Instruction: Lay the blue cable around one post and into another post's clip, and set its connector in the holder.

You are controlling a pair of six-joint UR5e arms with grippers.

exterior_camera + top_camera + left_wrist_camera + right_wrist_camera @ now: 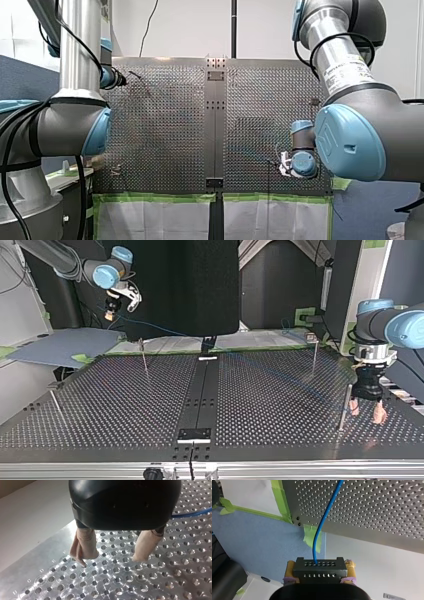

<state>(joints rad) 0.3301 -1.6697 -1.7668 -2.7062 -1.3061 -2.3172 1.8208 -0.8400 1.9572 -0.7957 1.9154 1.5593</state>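
**Connector held aloft, cable stretched across the counter**

My right gripper (319, 566) is clenched on the black connector (319, 572), with yellow pads on either side, and holds it off the counter (125, 405) past its far edge at the top view's left. The blue cable (322, 527) leaves the connector's face and runs diagonally over the perforated plate toward a post (345, 405) at that view's right. My left gripper (112, 557) hangs just beside that post, beige fingers spread and empty, so it is the nearer arm there. Whether the cable touches the post, and which fixture is the holder, I cannot tell.
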